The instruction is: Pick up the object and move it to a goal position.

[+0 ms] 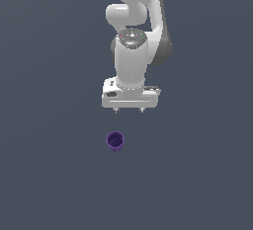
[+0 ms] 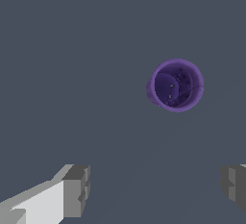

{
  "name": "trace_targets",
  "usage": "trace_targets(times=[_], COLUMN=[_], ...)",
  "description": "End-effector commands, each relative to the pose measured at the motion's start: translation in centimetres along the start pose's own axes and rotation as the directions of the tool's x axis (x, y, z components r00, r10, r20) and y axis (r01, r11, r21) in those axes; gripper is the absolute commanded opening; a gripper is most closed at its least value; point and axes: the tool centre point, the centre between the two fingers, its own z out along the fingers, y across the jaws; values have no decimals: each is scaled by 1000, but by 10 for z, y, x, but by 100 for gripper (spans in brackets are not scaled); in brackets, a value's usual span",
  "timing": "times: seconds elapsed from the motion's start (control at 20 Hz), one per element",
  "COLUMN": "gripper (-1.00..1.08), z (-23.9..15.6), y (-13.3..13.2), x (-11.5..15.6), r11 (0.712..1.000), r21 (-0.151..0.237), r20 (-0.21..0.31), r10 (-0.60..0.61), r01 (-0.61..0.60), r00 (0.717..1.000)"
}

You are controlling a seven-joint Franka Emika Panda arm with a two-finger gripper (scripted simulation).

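Observation:
The object is a small dark purple cup-like cylinder (image 1: 115, 141) with a hollow top, standing upright on the grey floor. My white gripper (image 1: 129, 110) hangs above it and a little to the exterior view's right, fingers pointing down, not touching it. In the wrist view the cup (image 2: 176, 84) shows from above, apart from the fingertips (image 2: 77, 189). The jaws stand wide apart and hold nothing. The cup is much narrower than the gap between the fingers.
The plain dark grey floor (image 1: 49, 174) fills both views. The white arm (image 1: 133, 31) rises behind the gripper. No goal marker shows.

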Motion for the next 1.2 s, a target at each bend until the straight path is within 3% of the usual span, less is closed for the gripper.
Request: trace_targets(times=[0.0,0.3,0.75,1.15], gripper=[28,28,28,28], z=[0,-5,-3,3], y=[0,-18,-16,-13], x=[0,2,7,25], r11=[1000,999,998,980], r21=[0,10,5,-6], r20=[0,-15,-7,22], r10=[0,-31,-70,-196], r01=[0,32,70,196], r00=[1000,999,998,980])
